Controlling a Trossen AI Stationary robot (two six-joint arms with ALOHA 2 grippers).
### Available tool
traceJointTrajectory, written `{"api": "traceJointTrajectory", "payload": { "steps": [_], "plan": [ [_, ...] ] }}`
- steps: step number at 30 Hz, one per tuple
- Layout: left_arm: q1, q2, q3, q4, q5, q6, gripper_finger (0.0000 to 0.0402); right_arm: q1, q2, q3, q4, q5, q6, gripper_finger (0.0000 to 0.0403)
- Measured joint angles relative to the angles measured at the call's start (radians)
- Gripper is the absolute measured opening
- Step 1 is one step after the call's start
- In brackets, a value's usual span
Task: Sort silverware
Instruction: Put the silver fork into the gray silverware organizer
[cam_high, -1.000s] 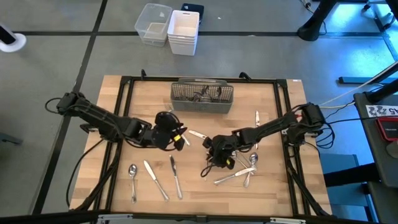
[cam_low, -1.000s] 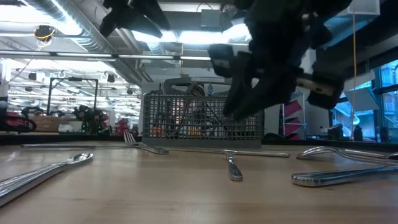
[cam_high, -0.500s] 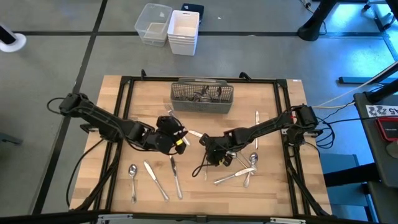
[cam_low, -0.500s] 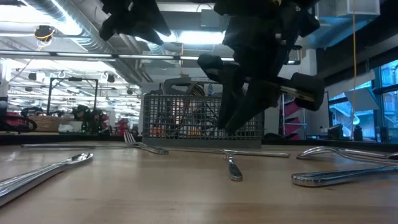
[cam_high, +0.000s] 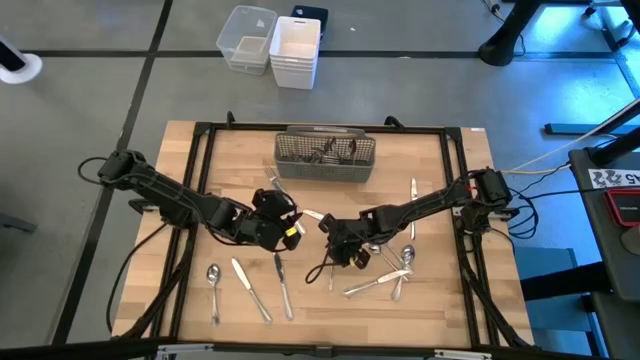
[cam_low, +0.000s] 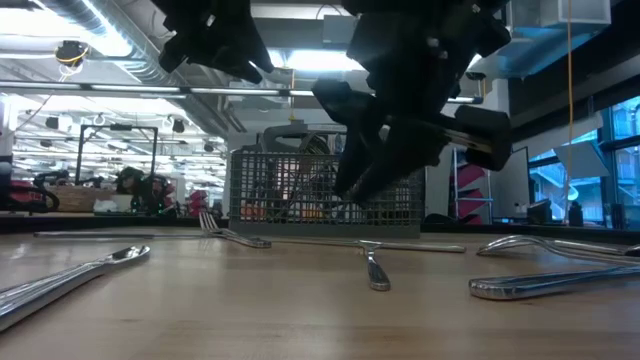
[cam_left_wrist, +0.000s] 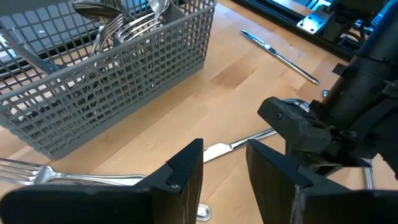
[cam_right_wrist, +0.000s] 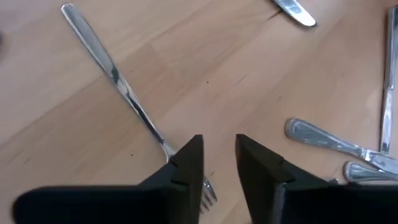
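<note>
Silverware lies loose on the wooden table: a spoon (cam_high: 213, 283) and two knives (cam_high: 251, 290) (cam_high: 283, 285) near left, a tangled pile (cam_high: 385, 277) near right, a knife (cam_high: 413, 190) far right. One fork (cam_right_wrist: 121, 84) lies flat right under my right gripper (cam_right_wrist: 219, 168), which hovers open above its tines. Left of it my left gripper (cam_left_wrist: 225, 165) (cam_high: 296, 224) hangs open over a knife (cam_left_wrist: 231, 144), beside a fork (cam_left_wrist: 62, 177). Neither holds anything.
A grey wire-mesh caddy (cam_high: 325, 152) (cam_left_wrist: 106, 74) with several pieces in it stands at the table's far middle. A black frame (cam_high: 200, 180) runs along the table's sides. White bins (cam_high: 272, 42) sit on the floor beyond. A fork and a knife lie between caddy and grippers.
My right gripper has tipped and swung a little toward the table's left, so the fork below it now shows from above. My left gripper has sunk slightly and edged toward the near edge. The silverware on the table has stayed where it was.
</note>
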Motion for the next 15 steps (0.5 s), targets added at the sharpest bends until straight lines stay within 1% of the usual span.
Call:
{"api": "traceJointTrajectory", "payload": {
  "steps": [4,6,10,13,15],
  "plan": [
    [0.001,0.000,0.000,0.000,0.001,0.000,0.0115,0.000,0.000,0.000,-0.001,-0.006,-0.009,0.0149],
    [0.001,0.000,0.000,-0.001,0.001,0.000,0.0115,0.000,0.000,0.000,-0.021,-0.031,-0.061,0.0166],
    [0.001,0.000,0.000,-0.001,0.001,0.000,0.0115,0.000,0.002,0.000,-0.068,-0.061,-0.210,0.0176],
    [0.001,0.000,0.000,0.000,0.001,0.000,0.0115,0.000,0.019,-0.001,-0.069,-0.067,-0.271,0.0177],
    [0.001,0.000,0.000,-0.001,0.001,0.000,0.0115,0.000,0.041,-0.001,-0.038,-0.067,-0.298,0.0177]
  ]
}}
